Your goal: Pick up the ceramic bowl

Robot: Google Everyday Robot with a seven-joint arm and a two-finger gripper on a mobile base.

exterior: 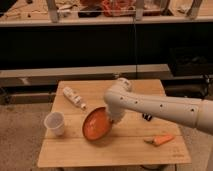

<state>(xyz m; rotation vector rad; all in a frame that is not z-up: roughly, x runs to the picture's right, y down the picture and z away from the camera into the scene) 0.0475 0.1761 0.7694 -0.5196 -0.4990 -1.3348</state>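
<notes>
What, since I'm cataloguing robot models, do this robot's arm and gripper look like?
The arm is off-white, built of smooth rounded tubes with a domed cap at the bend and a row of small dark dots along its side. No cables or lettering show. The gripper, at the rim of the orange bowl, looks the same pale colour; its shape is unclear.

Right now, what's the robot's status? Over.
Gripper shut on ceramic bowl, at its rim. Bowl tilted, that rim up off table. White cup, bottle, orange piece lie apart; nothing blocking.
</notes>
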